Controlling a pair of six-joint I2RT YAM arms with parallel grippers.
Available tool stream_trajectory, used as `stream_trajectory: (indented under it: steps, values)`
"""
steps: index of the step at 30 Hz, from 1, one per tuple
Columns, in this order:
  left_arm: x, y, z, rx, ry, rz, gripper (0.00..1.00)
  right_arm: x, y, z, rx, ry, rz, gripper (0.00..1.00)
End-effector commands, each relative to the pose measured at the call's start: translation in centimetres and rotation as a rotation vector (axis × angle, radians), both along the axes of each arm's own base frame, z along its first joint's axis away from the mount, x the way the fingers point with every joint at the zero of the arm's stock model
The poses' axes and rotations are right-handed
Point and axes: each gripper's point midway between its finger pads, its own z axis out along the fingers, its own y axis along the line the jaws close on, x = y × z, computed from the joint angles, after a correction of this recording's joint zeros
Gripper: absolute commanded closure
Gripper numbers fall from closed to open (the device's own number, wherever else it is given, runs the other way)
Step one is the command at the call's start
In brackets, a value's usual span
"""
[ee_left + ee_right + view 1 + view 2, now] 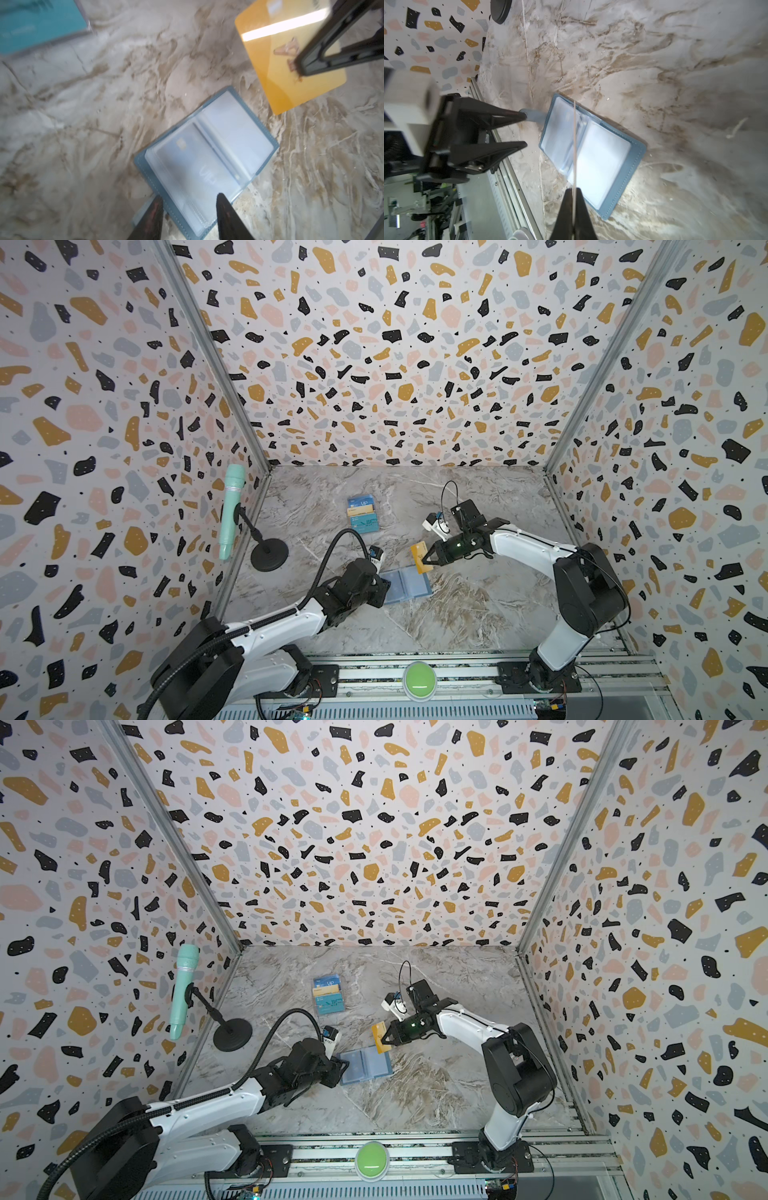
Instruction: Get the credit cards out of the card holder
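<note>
**One golden card is out, one card shows inside the open card holder**

The right gripper (427, 562) is clamped on the golden-yellow credit card (291, 62), in the air just beside the card holder (407, 587), which lies open on the marble table (478, 614). The left gripper (189, 197) has its fingers apart at the holder's edge and holds nothing. One pale card (187, 164) sits in a cloudy pocket. It is probably light, stiff and slippery, so pinch its exposed edge.

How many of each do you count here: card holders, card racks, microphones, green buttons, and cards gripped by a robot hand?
Card holder: 1
Card rack: 1
Microphone: 1
Green button: 1
Golden-yellow card, gripped by the right hand: 1
Total: 5
</note>
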Motion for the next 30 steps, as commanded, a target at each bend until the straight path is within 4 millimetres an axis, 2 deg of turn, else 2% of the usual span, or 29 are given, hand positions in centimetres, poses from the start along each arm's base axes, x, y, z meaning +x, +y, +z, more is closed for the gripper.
stream_trajectory:
  steps: [1, 4, 7, 11, 14, 19, 24, 30]
  values:
    - [0.7, -1.1, 3.6, -0.029, -0.072, -0.075, 0.49, -0.8, -1.5, 1.3, -0.062, -0.080, 0.042, 1.00]
    - [0.9, -2.8, 6.9, -0.104, -0.112, -0.168, 0.46, -1.1, -2.0, 2.4, -0.067, -0.144, 0.048, 1.00]
    - [0.9, -4.1, 9.3, -0.125, -0.133, -0.286, 0.45, -1.8, -2.0, 3.8, -0.030, -0.209, 0.074, 1.00]
    - [1.0, -5.6, 12.1, -0.177, -0.118, -0.475, 0.46, -3.9, -1.2, 5.9, 0.065, -0.288, 0.169, 1.00]
    - [0.4, -6.8, 12.8, -0.210, -0.075, -0.641, 0.49, -5.4, -0.4, 7.2, 0.107, -0.357, 0.242, 1.00]
    - [-2.1, -7.9, 13.1, -0.236, -0.005, -0.878, 0.58, -7.1, 0.4, 8.7, 0.181, -0.396, 0.322, 1.00]
    - [-3.9, -7.7, 13.8, -0.273, -0.013, -0.959, 0.61, -7.9, 0.6, 9.0, 0.215, -0.402, 0.369, 1.00]
    - [-4.7, -7.4, 14.3, -0.308, -0.039, -0.961, 0.68, -8.6, 1.0, 9.1, 0.241, -0.394, 0.409, 1.00]
